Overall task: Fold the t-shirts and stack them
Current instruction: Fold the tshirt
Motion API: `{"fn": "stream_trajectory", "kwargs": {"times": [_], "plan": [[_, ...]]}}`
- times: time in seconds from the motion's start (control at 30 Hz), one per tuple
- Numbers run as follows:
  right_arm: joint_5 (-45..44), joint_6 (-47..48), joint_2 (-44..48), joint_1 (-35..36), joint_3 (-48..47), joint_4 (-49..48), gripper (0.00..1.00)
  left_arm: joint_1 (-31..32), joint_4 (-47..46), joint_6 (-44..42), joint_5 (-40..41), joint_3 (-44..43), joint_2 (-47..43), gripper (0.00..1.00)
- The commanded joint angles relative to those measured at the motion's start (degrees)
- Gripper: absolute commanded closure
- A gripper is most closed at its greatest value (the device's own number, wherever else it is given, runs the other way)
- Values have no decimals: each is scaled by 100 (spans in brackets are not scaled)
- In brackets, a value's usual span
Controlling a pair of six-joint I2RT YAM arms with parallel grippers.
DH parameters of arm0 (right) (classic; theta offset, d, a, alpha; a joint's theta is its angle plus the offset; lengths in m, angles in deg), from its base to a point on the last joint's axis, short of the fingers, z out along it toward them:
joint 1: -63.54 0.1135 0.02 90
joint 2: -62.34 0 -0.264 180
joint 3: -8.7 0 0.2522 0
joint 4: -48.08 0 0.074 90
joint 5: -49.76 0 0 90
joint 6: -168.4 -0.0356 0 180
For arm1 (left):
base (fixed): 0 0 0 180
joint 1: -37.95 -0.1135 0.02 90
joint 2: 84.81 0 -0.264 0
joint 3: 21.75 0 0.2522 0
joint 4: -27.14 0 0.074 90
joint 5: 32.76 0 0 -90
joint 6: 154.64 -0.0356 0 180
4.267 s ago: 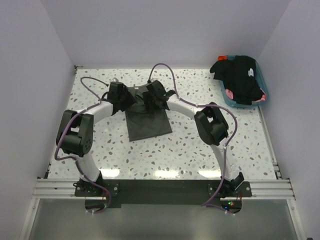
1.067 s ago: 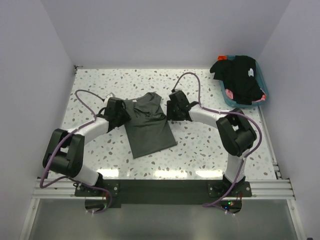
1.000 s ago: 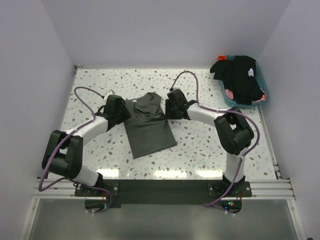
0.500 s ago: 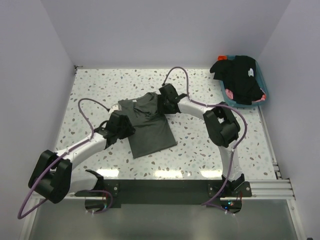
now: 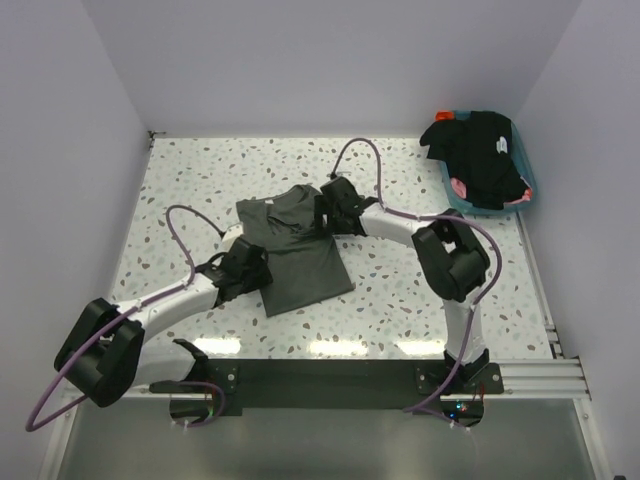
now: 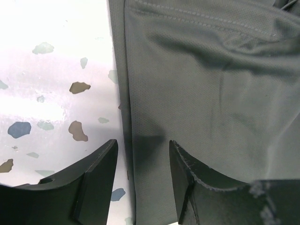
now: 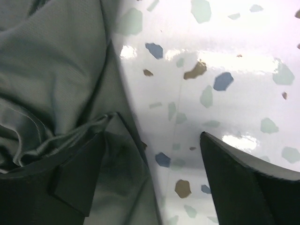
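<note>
A dark olive-grey t-shirt (image 5: 300, 255) lies as a long, partly folded strip in the middle of the table, with bunched folds at its far end. My left gripper (image 5: 262, 274) is at its near left edge. In the left wrist view this gripper (image 6: 143, 145) is open and straddles the shirt's edge (image 6: 123, 117), which lies flat. My right gripper (image 5: 322, 212) is at the shirt's far right side. In the right wrist view it (image 7: 152, 136) is wide open, one finger (image 7: 79, 178) over rumpled cloth (image 7: 56, 79), the other over bare table. Black t-shirts (image 5: 478, 150) fill the tub.
A teal tub (image 5: 522, 200) stands at the back right corner against the wall, with the black shirts hanging over its rim. White walls close in the speckled table (image 5: 400, 290) on three sides. Purple cables loop above both arms.
My right gripper has opened wide and let go of the cloth at the shirt's far right. My left gripper has slid toward the near end along the shirt's left edge.
</note>
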Motion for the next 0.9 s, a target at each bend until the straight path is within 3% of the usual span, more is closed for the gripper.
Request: {"fn": "stream_trajectory", "kwargs": {"times": [0.0, 0.17, 0.3, 0.47, 0.53, 0.7, 0.87], "plan": [[-149, -50, 190, -17, 751, 293, 11, 29, 28, 53, 299, -349, -19, 46], [-254, 46, 1050, -43, 981, 450, 1, 38, 406, 588, 229, -112, -413, 42], [-44, 47, 1752, -105, 1201, 767, 1, 73, 897, 1256, 45, 301, -1010, 41], [525, -67, 2493, -96, 1991, 733, 2, 626, 1417, 2003, 53, 591, -1416, 41], [764, -164, 2704, -61, 2448, 627, 5, 915, 1505, 2241, 62, 618, -1407, 41], [950, -515, 2898, 413, 3231, 398, 25, 1365, 1479, 2697, 132, 679, -1030, 42], [826, -893, 2810, 704, 3512, 99, 29, 1435, 1110, 2769, 132, 794, -836, 43]]}}
